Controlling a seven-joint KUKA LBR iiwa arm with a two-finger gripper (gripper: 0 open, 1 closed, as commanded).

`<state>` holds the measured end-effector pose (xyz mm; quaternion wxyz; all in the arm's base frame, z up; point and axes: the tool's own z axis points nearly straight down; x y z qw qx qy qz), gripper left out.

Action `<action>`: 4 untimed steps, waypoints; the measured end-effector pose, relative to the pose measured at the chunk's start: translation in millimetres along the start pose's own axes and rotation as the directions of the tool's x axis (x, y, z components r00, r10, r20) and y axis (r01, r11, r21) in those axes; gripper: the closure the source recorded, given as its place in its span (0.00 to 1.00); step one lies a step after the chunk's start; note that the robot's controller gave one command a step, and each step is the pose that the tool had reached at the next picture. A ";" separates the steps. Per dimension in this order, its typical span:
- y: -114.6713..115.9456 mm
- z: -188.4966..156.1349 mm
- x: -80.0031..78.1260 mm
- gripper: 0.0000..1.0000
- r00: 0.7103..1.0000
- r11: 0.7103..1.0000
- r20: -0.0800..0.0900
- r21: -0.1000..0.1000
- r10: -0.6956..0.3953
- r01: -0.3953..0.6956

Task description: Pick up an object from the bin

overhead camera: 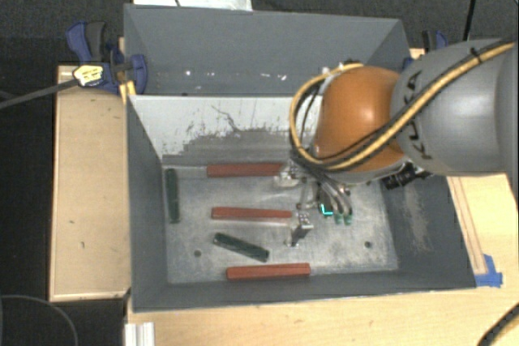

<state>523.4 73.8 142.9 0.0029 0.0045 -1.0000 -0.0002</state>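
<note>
In the camera view, the arm comes in over the right edge of the grey bin, its wrist under an orange cover with cables looped round it. The end effector points down to the bin floor near the middle, just at the right end of the middle brown bar. Whether it touches that bar cannot be told, nor whether it is wide or narrow, and nothing shows as held in it.

The middle brown bar lies flat, running left to right across the centre of the floor. The upper brown bar lies parallel to it near the back edge, its right end close under the wrist. The lower brown bar lies along the front edge, well apart from the end effector. A tilted green bar sits between the middle and lower brown bars, touching neither. Another green bar lies along the left edge, running front to back.
</note>
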 end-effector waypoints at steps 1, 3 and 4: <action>-0.3 -3.9 -2.0 0.00 1.000 1.000 0.008 -0.001 0.002 -0.002; 39.0 68.2 -22.5 1.00 1.000 1.000 0.017 -0.004 0.022 -0.022; 63.1 -93.4 -27.6 1.00 1.000 1.000 0.011 -0.001 0.004 -0.004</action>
